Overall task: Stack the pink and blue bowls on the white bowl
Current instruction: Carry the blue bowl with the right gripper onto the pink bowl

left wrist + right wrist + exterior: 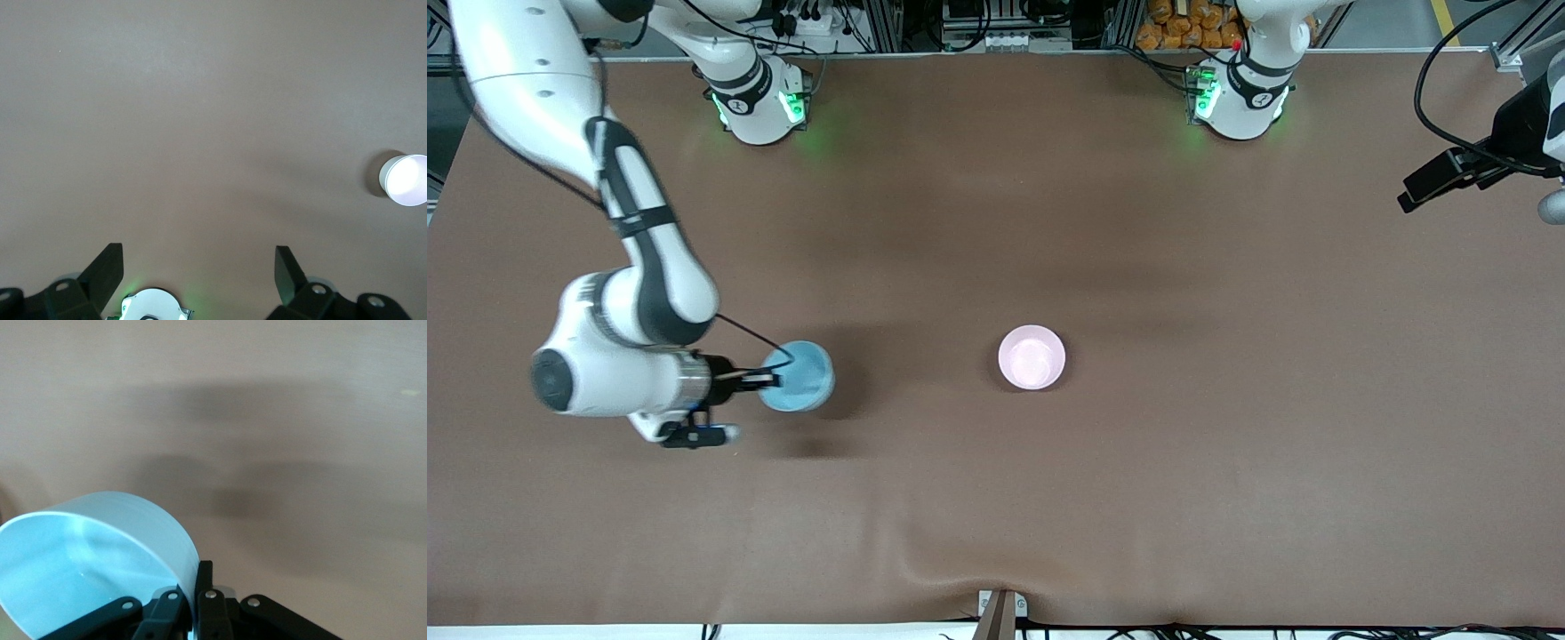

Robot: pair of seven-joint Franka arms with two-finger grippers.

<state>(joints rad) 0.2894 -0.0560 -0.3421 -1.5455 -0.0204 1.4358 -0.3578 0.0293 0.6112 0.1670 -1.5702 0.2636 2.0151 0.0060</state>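
My right gripper (769, 380) is shut on the rim of the light blue bowl (799, 377), one finger inside and one outside. It holds the bowl over the table toward the right arm's end. The right wrist view shows the blue bowl (93, 560) tilted in the gripper (193, 579). The pale pink bowl (1032, 357) stands upright near the table's middle and also shows in the left wrist view (405, 180). No separate white bowl shows. My left gripper (1407, 199) waits open and empty, high at the left arm's end, and shows in its wrist view (200, 257).
The brown table mat (1227, 444) has a raised wrinkle (925, 551) near the edge closest to the front camera. The two arm bases (756, 102) (1240, 93) stand along the farthest edge.
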